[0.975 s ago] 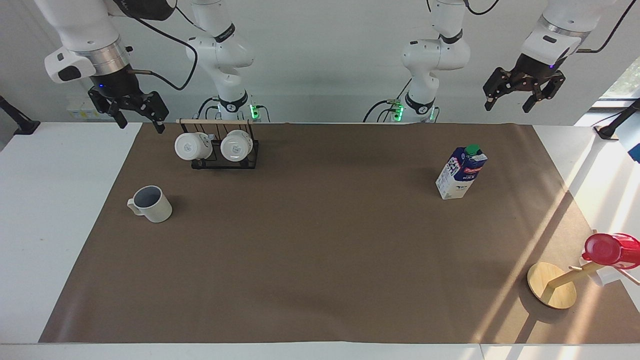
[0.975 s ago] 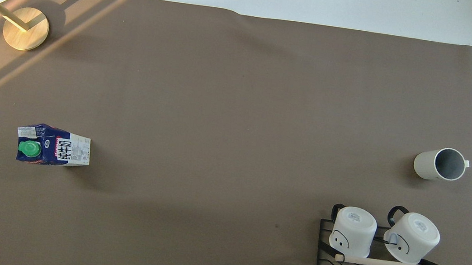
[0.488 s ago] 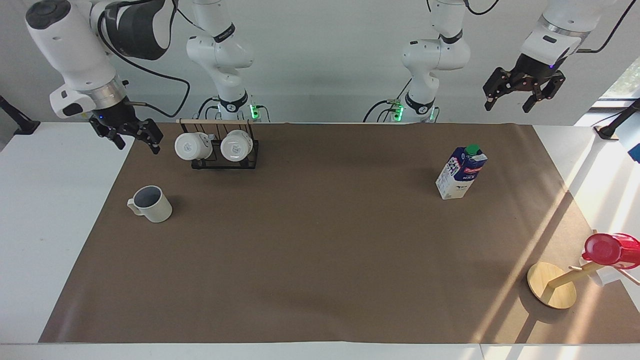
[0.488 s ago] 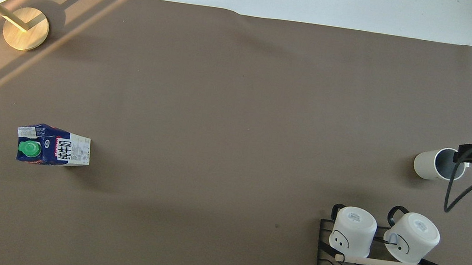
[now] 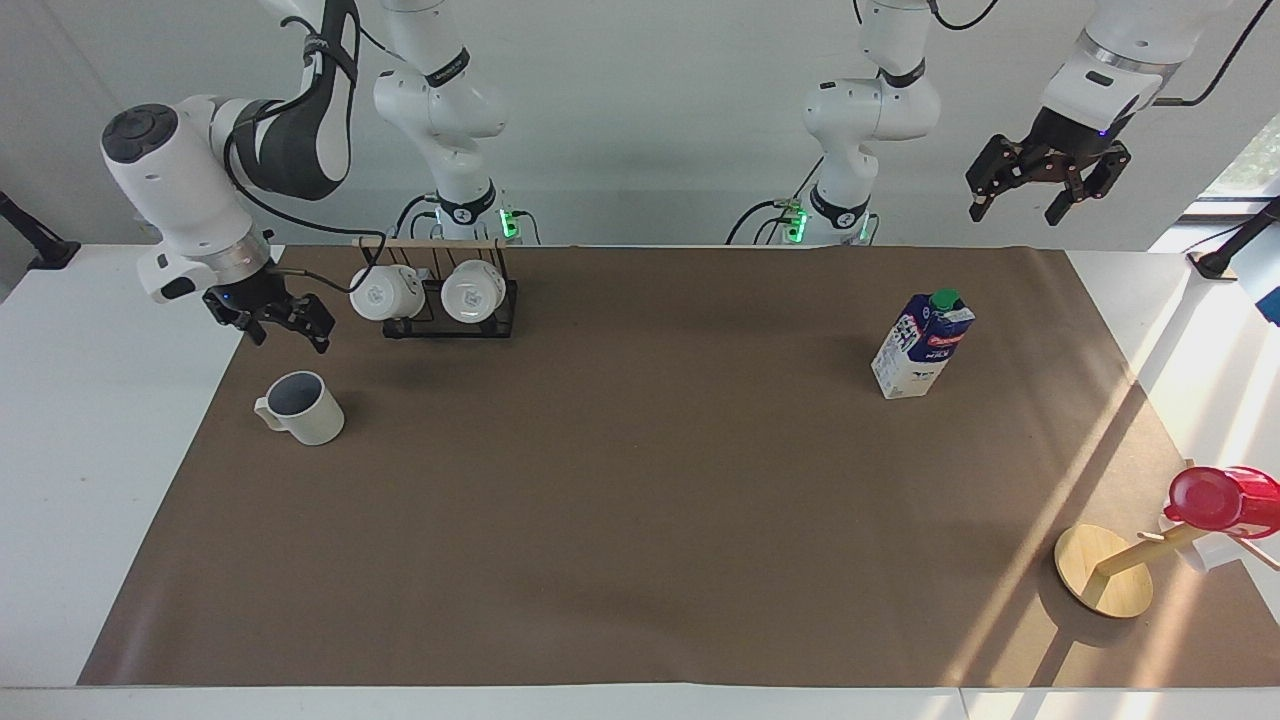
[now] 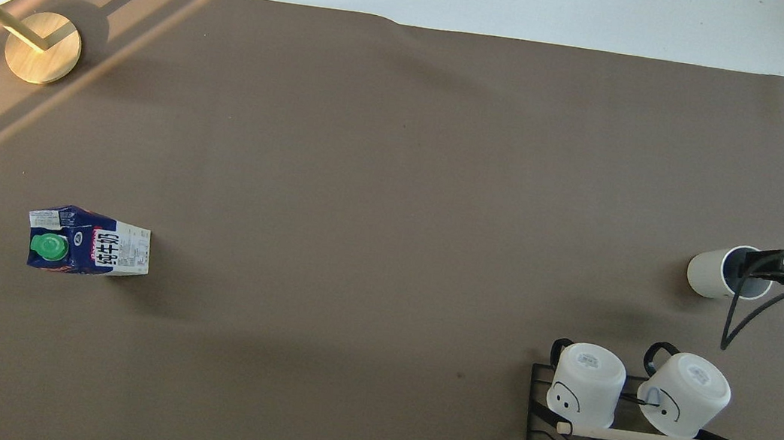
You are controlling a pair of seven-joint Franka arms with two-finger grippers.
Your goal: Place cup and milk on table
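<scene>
The pale grey cup (image 5: 300, 408) stands upright on the brown mat of the table (image 5: 640, 520) toward the right arm's end. My right gripper (image 5: 290, 341) is open and empty, in the air just above the cup. In the overhead view, the right gripper (image 6: 763, 266) covers part of the rim of the cup (image 6: 707, 274). The milk carton (image 5: 922, 345) stands upright on the mat toward the left arm's end, and it also shows in the overhead view (image 6: 88, 252). My left gripper (image 5: 1016, 211) is open and empty, and waits raised over the table's edge.
A black rack (image 5: 445, 322) with two white mugs stands near the robots, beside the right gripper; it also shows in the overhead view (image 6: 541, 414). A wooden stand (image 5: 1100, 572) holding a red cup (image 5: 1225, 500) sits farther from the robots than the milk.
My right gripper has come down and moved over the cup. The left gripper, cup and milk have not moved.
</scene>
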